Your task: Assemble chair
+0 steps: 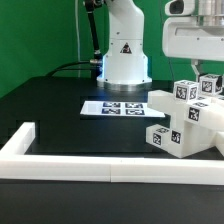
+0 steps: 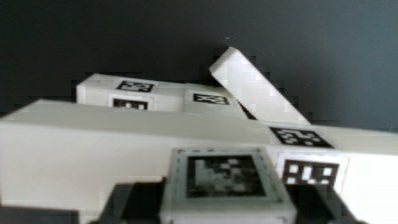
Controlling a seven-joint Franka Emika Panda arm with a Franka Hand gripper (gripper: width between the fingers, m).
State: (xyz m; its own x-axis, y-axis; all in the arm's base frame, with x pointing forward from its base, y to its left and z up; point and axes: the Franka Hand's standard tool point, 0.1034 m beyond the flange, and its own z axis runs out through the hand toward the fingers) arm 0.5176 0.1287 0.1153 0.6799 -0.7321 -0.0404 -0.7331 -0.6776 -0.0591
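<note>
On the black bench (image 1: 60, 115), at the exterior view's right, sits the chair (image 1: 185, 122) as a cluster of white blocky parts with black-and-white tags. Partly joined, far as I can tell; exact joints not readable at this resolution. Cluster is near the white border rail (image 1: 110, 165) that runs along the front edge, rail turning back at the exterior view's left. Parts don't appear to touch the rail.

Marker board (image 1: 115, 106) lies flat on the bench between the arm's base (image 1: 123, 62) and the chair parts, just beside the cluster's flat slab (image 1: 160, 100).

Claw (image 1: 207, 78) hangs over the top of the cluster at the exterior view's right, white wrist housing above it, partly cropped by the frame edge. Wrist view: a small tagged white block (image 2: 226, 180) stands between the dark fingers (image 2: 134, 203), tag facing the camera. Jaws partly closed with that block in the gap, so reads as gripping the block; contact on both sides is blurred, not fully confirmed.

Past the block in the wrist view: a broad white slab (image 2: 107, 135) with a tag at its edge, two more tagged blocks (image 2: 169, 95) side by side beyond it, and a plain white piece (image 2: 249, 85) tilted, leaning up out of the group.

Green backdrop behind the arm, cable trailing off the base.
</note>
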